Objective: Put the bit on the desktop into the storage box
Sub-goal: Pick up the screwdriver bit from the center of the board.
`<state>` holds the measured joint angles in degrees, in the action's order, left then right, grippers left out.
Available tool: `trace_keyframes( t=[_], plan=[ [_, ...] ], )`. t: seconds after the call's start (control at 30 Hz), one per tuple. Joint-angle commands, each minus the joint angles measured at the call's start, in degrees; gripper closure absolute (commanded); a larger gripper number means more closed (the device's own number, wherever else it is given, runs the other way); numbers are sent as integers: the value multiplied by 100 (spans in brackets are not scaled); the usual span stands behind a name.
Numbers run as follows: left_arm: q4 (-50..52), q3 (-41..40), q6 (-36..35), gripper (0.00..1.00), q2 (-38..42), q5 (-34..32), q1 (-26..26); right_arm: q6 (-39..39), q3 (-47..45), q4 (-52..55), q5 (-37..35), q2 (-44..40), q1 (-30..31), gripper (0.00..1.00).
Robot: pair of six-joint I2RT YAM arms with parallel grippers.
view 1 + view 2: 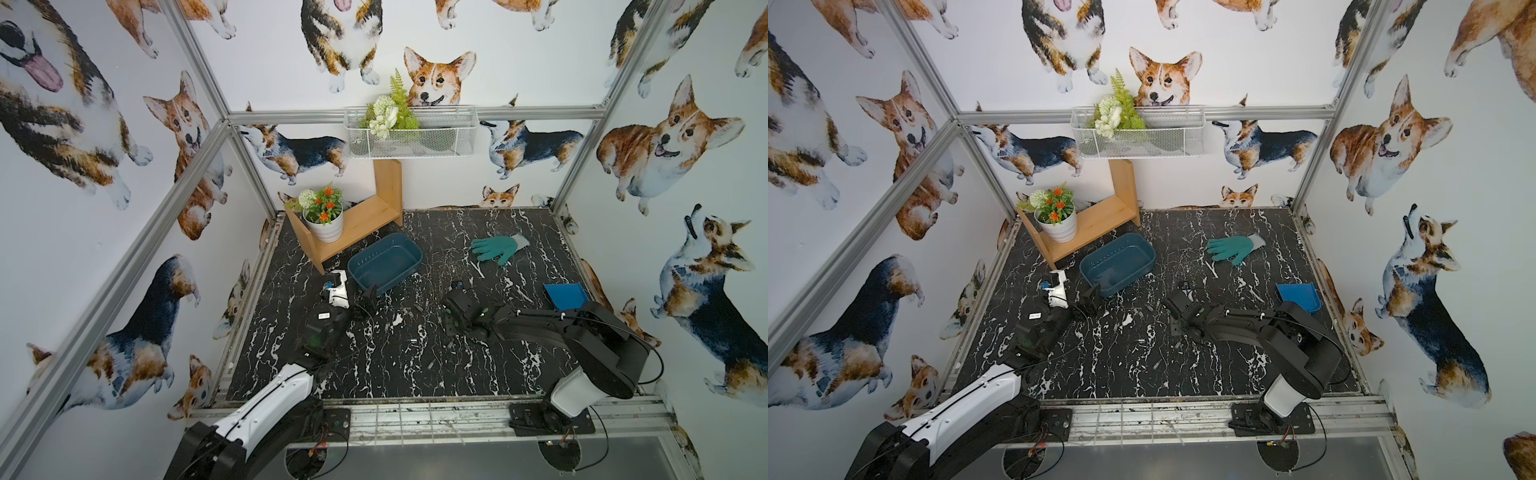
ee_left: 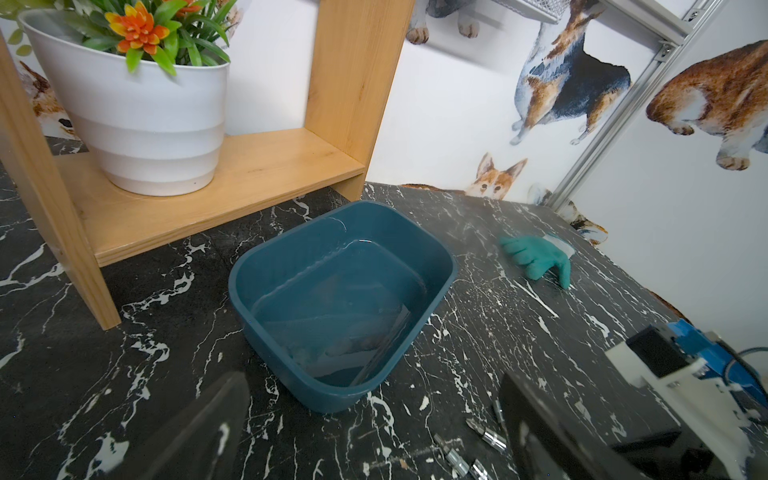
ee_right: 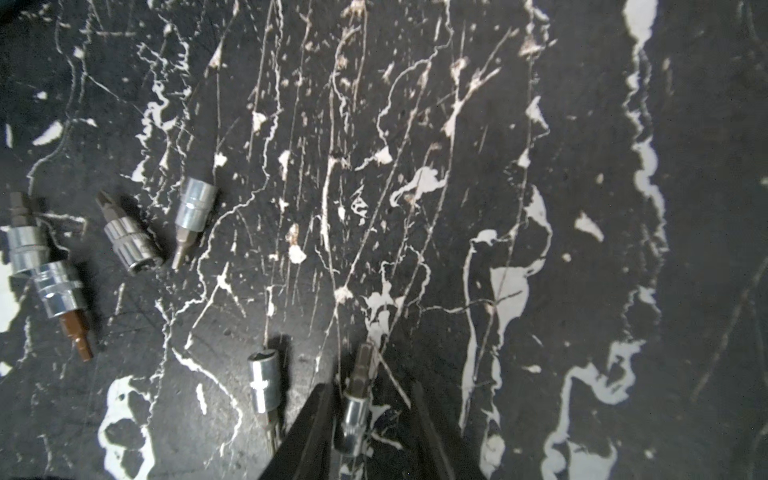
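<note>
Right arm [image 1: 536, 320] stretched low across the table [image 1: 415, 365], jaws narrow astride a bit [image 3: 358, 409] lying flat, not gripping, left arm [image 1: 320, 332] bent, jaws wide, beside the storage box [image 1: 374, 270]

Corgi-print walls [image 1: 291, 62] enclose a black marbled tabletop [image 1: 415, 365] holding a wooden shelf [image 1: 365, 220].

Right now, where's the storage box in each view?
Top view: storage box near picture centre, just in front of the wooden shelf.
Top view: same spot, beside the shelf.
Left wrist: middle of the picture, shelf behind it.
Right wrist: not in it.
Shared landmark: the wooden shelf, absent from the right wrist.
</note>
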<state>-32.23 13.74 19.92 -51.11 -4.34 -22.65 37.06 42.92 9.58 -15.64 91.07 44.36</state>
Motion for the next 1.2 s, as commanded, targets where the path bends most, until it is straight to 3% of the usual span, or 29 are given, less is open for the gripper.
trace_keyframes(
  t=[0.0, 0.7, 1.17],
  plan=[
    [-102, 0, -35, 0, -4, -41, -5, 11, 34, 287, -78, 34, 5, 66],
    [-95, -23, -35, 0, 71, -71, -2, -161, 246, 590, -189, 53, 4, 84],
    [-117, -59, -24, 0, 112, -136, -2, -692, 1562, 401, 8, 193, -23, 86]
  ],
)
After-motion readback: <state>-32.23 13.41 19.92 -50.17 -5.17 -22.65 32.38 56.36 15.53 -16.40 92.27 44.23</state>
